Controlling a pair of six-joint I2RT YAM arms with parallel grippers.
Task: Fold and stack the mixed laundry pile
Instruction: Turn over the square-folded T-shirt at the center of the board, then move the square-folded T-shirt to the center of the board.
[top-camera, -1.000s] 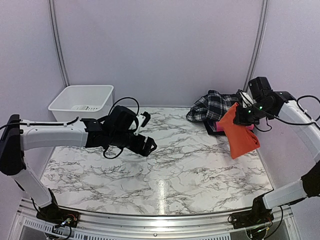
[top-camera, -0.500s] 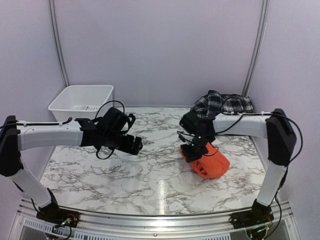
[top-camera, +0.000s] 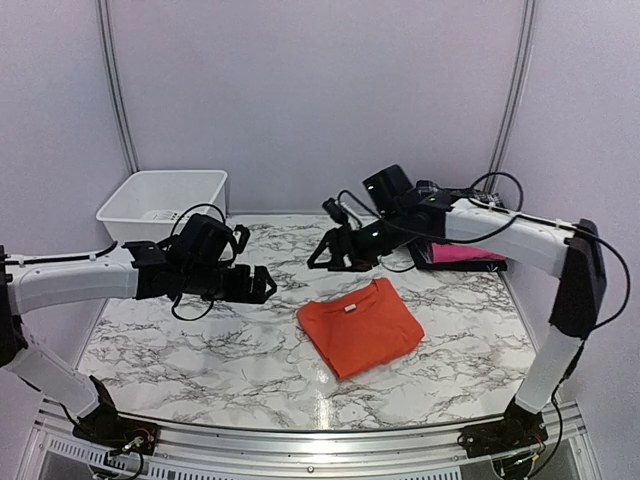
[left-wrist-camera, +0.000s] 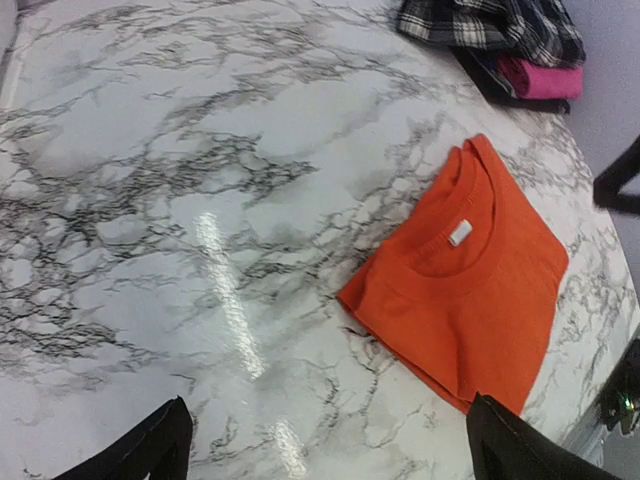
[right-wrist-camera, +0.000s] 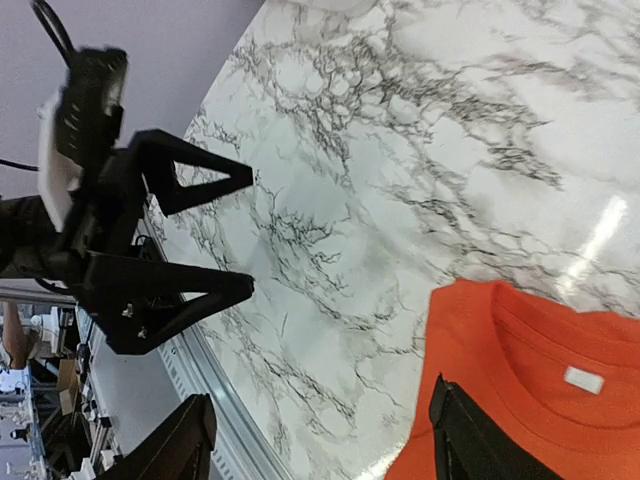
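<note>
**Orange shirt lies folded, both grippers empty**

At the far left a white bin (top-camera: 165, 200) stands at the back corner of the marble desk (top-camera: 200, 350). Next along, the left gripper (right-wrist-camera: 250, 231) hovers over bare marble, its fingers spread wide with nothing between them. The orange t-shirt (top-camera: 360, 325) lies flat in a tidy folded rectangle near the front middle of the desk, collar and label facing up, apart from both grippers. Just behind it the right gripper (right-wrist-camera: 318, 395) hangs above the desk, also gaping wide and empty. In the far right corner the plaid shirt (left-wrist-camera: 490, 25) sits crumpled in a heap, touching a folded pink garment (left-wrist-camera: 540, 78).
</note>
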